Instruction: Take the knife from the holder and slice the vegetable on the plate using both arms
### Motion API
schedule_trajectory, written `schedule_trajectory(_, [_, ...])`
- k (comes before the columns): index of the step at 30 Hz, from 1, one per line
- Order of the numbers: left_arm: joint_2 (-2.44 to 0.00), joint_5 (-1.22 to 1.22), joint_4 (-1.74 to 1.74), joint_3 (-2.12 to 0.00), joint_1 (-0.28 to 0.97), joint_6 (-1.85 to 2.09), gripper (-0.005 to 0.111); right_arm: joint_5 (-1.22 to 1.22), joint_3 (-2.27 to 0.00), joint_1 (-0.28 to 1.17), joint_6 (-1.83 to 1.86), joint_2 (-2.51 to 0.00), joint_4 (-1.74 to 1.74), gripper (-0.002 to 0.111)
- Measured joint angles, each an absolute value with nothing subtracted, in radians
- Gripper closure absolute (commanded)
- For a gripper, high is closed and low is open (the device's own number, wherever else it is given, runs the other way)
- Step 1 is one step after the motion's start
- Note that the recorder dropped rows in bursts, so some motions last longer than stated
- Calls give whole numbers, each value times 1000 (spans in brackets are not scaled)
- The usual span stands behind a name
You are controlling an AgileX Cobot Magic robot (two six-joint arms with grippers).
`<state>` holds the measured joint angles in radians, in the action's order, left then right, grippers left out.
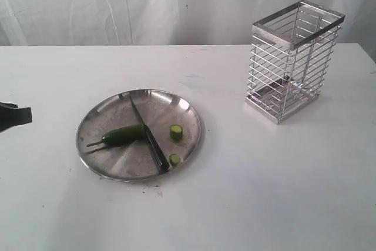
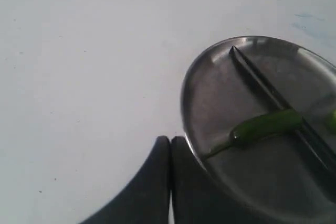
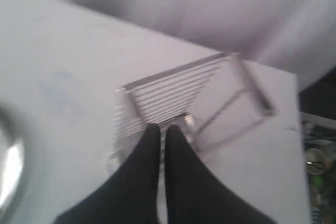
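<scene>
White cloth (image 1: 88,4) is hung behind a white table (image 1: 264,192), on which the plate (image 1: 170,103) is set left of centre and the holder (image 1: 294,63) is stood upright to the right, well apart from the plate. The knife (image 1: 150,136) is laid flat across the plate, with the blade tip directed toward the far rim and the black handle resting at the near rim. The vegetable (image 1: 124,134) is placed on the plate to the left of the knife, its thick end touching the blade and its stem pointed toward the left rim. Two small green slices (image 1: 176,132) are located on the plate to the right of the knife, apart from it. The left gripper (image 2: 170,142) is held beside the left rim of the plate, its claw clenched on itself. The right gripper (image 3: 163,129) is positioned above the holder, blurred in the exterior view, its claw likewise clenched on itself.
</scene>
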<state>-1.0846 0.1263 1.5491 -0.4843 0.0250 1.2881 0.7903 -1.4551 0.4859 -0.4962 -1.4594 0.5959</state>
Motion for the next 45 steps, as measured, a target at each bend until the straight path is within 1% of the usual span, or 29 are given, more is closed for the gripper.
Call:
schedule_trajectory(3, [-1032,84,1549,-473,25,1284,107,700,-1347,264,-533,-1306,656,108])
schedule_trajectory(5, [-1022,18,1549,-473,25,1286,107,662,-1233,89,-620,-1241,649,108])
schedule_trajectory(6, [-1020,-22,1547,-473,25,1297,107,640,-1136,4,-700,-1211,634,108])
schedule_trajectory(7, [-1020,-42,1538,-473,25,1302,107,618,-1074,-21,-738,-1193,620,108])
schedule_trajectory(8, [-1020,-73,1523,-473,25,1311,107,561,-948,-40,-779,-1147,590,108])
schedule_trajectory(9, [-1020,-87,1516,-473,25,1314,107,522,-890,-41,-790,-1112,570,108])
schedule_trajectory(10, [-1020,-113,1514,-473,25,1314,107,438,-793,-39,-801,-1022,538,108])
schedule_trajectory(11, [-1020,-123,1512,-473,25,1314,107,386,-746,-37,-802,-957,534,108])
schedule_trajectory(12, [-1020,-138,1509,-473,25,1314,107,280,-675,-33,-802,-810,540,108])
schedule_trajectory(14, [-1020,-141,1506,-473,25,1314,107,184,-601,-31,-802,-614,586,108])
schedule_trajectory(15, [-1020,-141,1506,-473,25,1314,107,171,-587,-31,-802,-555,595,108])
schedule_trajectory(18, [-1020,-141,1505,-473,25,1314,107,196,-562,-31,-804,-446,609,108])
schedule_trajectory(25, [-1020,-139,1502,-473,25,1314,107,389,-550,-31,-810,-306,611,108])
schedule_trajectory(33, [-1020,-137,1502,-473,25,1314,107,451,-548,-31,-807,-231,647,108])
schedule_trajectory(35, [-1020,-137,1502,-473,25,1314,107,418,-536,-31,-780,-200,655,108])
schedule_trajectory(39, [-1020,-137,1502,-473,25,1314,107,119,-475,-31,-691,-114,654,108])
schedule_trajectory(41, [-1020,-137,1502,-473,25,1315,107,-70,-434,-31,-596,-77,555,108])
schedule_trajectory(45, [-1020,-137,1502,-473,25,1315,107,-416,-282,-31,10,-56,89,108])
